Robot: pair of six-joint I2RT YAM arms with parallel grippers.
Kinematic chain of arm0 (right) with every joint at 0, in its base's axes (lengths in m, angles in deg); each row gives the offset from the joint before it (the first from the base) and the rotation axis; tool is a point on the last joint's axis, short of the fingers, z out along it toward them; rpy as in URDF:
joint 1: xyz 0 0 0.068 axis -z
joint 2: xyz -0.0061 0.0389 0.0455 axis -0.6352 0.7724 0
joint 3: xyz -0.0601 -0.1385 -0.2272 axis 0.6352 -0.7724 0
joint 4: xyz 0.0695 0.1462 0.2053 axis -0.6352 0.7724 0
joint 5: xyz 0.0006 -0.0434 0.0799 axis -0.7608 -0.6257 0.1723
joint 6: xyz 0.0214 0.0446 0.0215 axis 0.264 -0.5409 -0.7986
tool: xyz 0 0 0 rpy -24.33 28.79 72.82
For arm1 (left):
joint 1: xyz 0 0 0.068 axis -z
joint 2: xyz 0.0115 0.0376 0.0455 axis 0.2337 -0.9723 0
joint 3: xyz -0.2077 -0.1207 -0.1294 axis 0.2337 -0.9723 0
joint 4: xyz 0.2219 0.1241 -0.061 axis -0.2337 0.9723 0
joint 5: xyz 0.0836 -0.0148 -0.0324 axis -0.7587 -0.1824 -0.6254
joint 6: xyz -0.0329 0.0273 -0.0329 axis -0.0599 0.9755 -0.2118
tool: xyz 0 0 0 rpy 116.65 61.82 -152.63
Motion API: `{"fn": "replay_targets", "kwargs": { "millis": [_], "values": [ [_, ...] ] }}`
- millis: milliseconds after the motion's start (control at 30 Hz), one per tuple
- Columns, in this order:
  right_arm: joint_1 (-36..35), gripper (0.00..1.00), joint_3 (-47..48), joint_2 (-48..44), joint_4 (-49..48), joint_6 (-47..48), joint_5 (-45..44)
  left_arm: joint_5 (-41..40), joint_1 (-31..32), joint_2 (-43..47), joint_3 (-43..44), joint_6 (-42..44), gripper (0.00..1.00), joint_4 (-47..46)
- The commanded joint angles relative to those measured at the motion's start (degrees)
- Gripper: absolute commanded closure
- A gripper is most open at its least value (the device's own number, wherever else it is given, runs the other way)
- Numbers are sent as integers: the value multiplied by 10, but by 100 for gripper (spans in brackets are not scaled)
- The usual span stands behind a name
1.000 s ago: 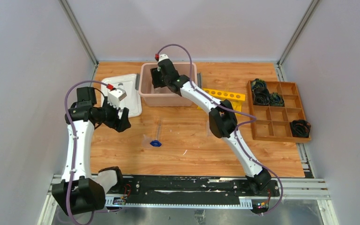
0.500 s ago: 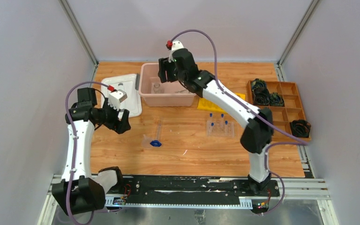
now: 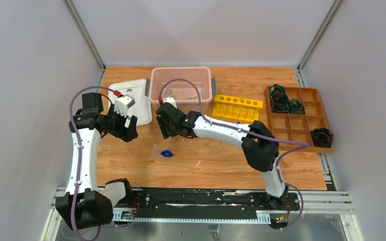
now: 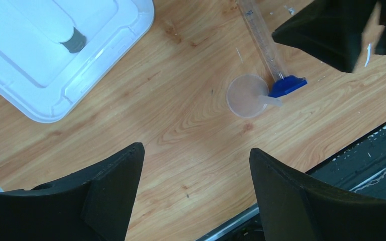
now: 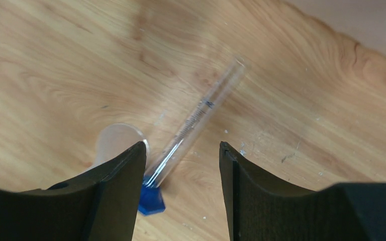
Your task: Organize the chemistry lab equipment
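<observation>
A clear graduated tube (image 5: pixel 201 118) lies on the wooden table with a small blue piece (image 5: pixel 152 202) at its near end. A clear round funnel-like cup (image 4: pixel 247 95) lies beside it. My right gripper (image 5: pixel 182 148) is open and hangs low over the tube's blue end, empty; in the top view it (image 3: pixel 167 129) is just above the blue piece (image 3: pixel 167 153). My left gripper (image 4: pixel 196 201) is open and empty, left of these things (image 3: pixel 127 130). A small clear glass vessel (image 3: pixel 168 94) stands in the pink bin (image 3: pixel 157 103). The clear tube rack and blue-capped tubes are hidden.
A white tray (image 3: pixel 141 111) with a small clear item lies at the back left, also in the left wrist view (image 4: pixel 40 108). A yellow rack (image 3: pixel 237 107) stands right of the bin. A wooden compartment box (image 3: pixel 301 145) with dark coils is at the far right.
My right arm has swung out of the pink bin at the back and come down to mid-table over the lying tube. It now covers the clear tube rack. The left arm has barely moved.
</observation>
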Motion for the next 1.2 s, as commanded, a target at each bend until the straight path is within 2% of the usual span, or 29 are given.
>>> {"fn": "replay_targets", "kwargs": {
  "millis": [0,267,367,533,600,700,867,967,1167],
  "values": [
    [-2,41,20,35,29,-69,-49,-3,-3,25,7,8,18,5],
    [0,43,69,129,46,-90,-43,7,-3,29,11,5,18,5],
    [1,50,70,145,48,-93,-38,13,-3,33,11,7,19,5],
    [7,70,57,138,51,-87,-24,19,-3,32,8,10,20,5],
    [13,85,48,122,51,-80,-2,22,-3,28,9,9,21,5],
    [21,99,38,76,50,-36,34,25,-3,26,10,7,22,5],
    [38,100,46,-15,68,66,97,24,-3,30,10,14,23,6],
    [56,100,85,-52,105,114,138,30,-3,32,10,23,23,12],
    [130,100,205,-49,138,120,136,54,-3,32,9,30,22,16]
  ]
}}
